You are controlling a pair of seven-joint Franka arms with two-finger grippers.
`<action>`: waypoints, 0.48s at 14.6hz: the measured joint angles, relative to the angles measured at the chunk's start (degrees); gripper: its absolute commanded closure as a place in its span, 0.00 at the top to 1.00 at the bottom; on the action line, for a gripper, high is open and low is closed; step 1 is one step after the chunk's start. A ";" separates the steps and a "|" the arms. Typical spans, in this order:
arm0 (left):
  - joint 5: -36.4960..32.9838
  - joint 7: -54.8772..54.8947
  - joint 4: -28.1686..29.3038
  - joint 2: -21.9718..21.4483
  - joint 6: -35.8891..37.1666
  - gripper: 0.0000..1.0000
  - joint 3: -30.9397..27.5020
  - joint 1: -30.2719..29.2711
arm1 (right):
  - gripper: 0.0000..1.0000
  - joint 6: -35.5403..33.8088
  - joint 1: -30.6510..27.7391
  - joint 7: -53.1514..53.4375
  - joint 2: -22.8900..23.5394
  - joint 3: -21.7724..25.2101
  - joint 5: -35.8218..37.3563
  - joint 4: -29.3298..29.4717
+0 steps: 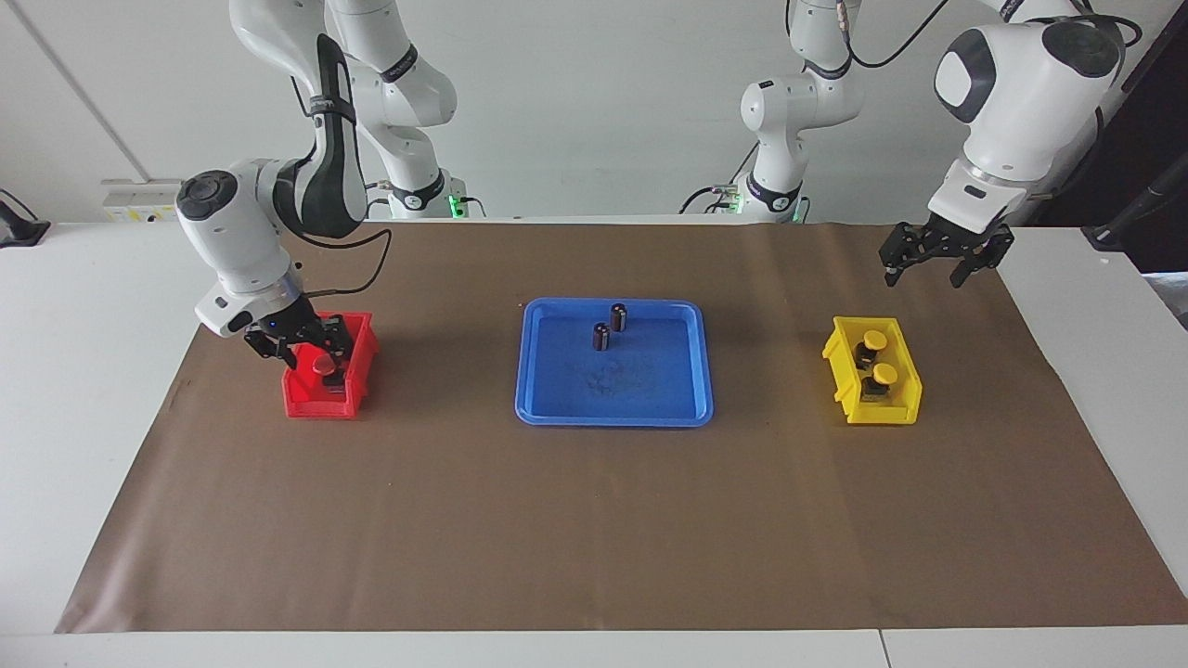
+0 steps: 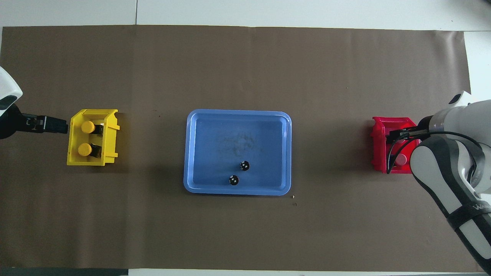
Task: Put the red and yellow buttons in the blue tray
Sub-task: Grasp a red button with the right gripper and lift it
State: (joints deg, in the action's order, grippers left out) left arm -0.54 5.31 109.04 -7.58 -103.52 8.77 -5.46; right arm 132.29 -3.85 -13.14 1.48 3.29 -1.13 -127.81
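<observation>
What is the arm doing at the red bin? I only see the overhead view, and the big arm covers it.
Observer: In the facing view the right end effector is down inside the red bin, hiding one button; only one red button shows.
Operator: Is the other arm touching the yellow bin?
Observer: No. The left end effector hangs open, up in the air, over the brown mat beside the yellow bin.
Operator: What are the black dots in the tray?
Observer: Two dark cylinders, standing upright in the blue tray.
</observation>
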 measured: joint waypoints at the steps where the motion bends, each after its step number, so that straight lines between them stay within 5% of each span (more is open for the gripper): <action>1: 0.00 0.00 0.00 0.00 0.00 1.00 0.00 0.00 | 0.67 0.86 0.01 0.00 -0.01 -0.04 0.00 -0.55; 4: 0.00 0.00 0.00 0.00 0.00 1.00 0.00 0.00 | 0.60 1.92 0.03 0.00 -0.09 -0.06 0.00 -2.00; 7: 0.00 0.00 0.00 0.00 0.00 1.00 0.00 0.00 | 0.21 2.00 0.03 0.00 -0.09 -0.06 0.00 -2.54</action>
State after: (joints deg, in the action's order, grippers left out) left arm -0.54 5.31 109.04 -7.58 -103.52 8.77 -5.46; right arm 134.29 -3.82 -13.14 1.39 3.23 -1.13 -130.35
